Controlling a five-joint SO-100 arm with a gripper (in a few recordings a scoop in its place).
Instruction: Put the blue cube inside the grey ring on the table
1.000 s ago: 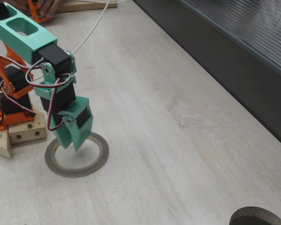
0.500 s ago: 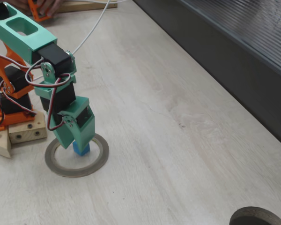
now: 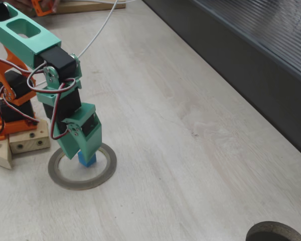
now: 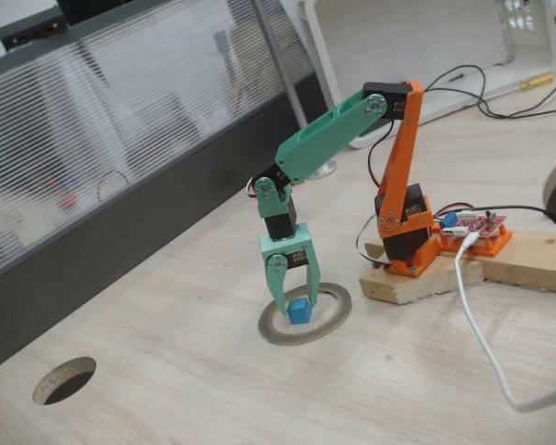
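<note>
We see the gripper (image 4: pixel 295 301) parted around the blue cube (image 4: pixel 299 311), lower centre, inside the grey ring (image 4: pixel 331 315); the cube sits on the table (image 3: pixel 190 165).

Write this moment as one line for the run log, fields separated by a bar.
claw: open, straddling blue cube | blue cube: inside grey ring, on table | step: release looks done, retreat not yet

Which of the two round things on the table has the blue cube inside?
The thin grey ring under the gripper, holding the blue cube; the dark one sits empty at the edge.
</note>
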